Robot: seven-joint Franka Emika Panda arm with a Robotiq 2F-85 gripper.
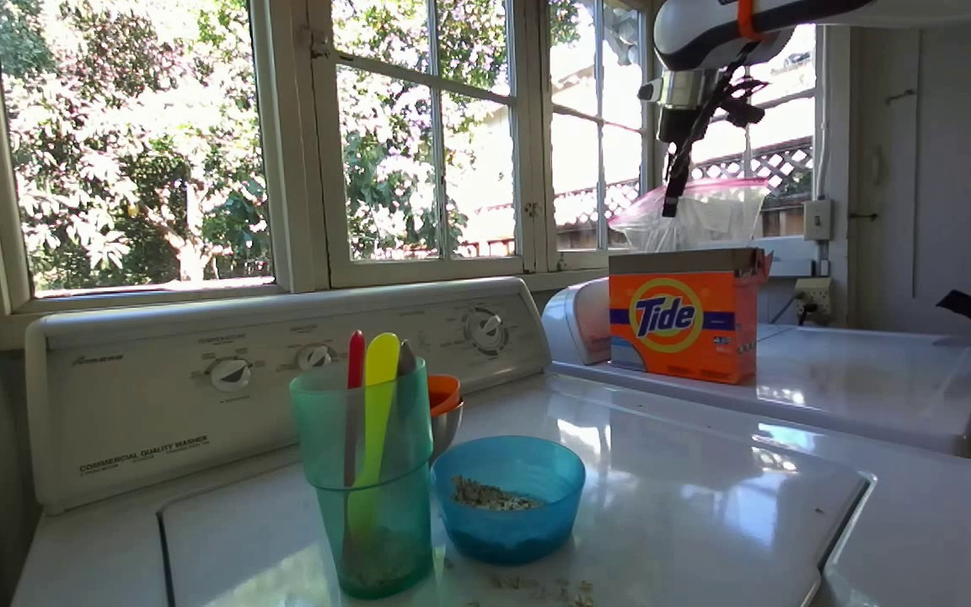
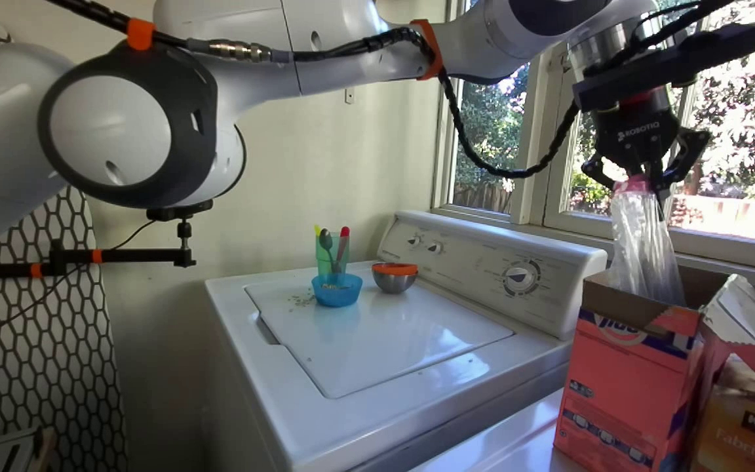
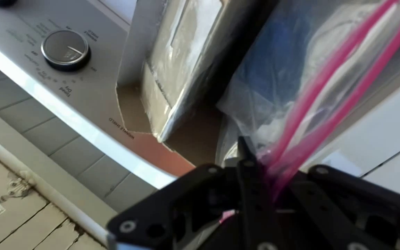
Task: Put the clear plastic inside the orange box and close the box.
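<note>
The clear plastic is a wrinkly see-through bag with a pink rim. My gripper is shut on that rim, and the bag hangs down from it. Its lower end passes behind the front rim of the orange box, into the open top, so its bottom is hidden. In the wrist view the pink edges of the bag run up from between the dark fingers. The box stands upright, its lid folded back open. In an exterior view the gripper is above the box, pointing down.
A Kirkland carton stands against the orange box's side. On the neighbouring washer are a teal tumbler with utensils, a blue bowl and a metal bowl. The window frame rises close behind the gripper.
</note>
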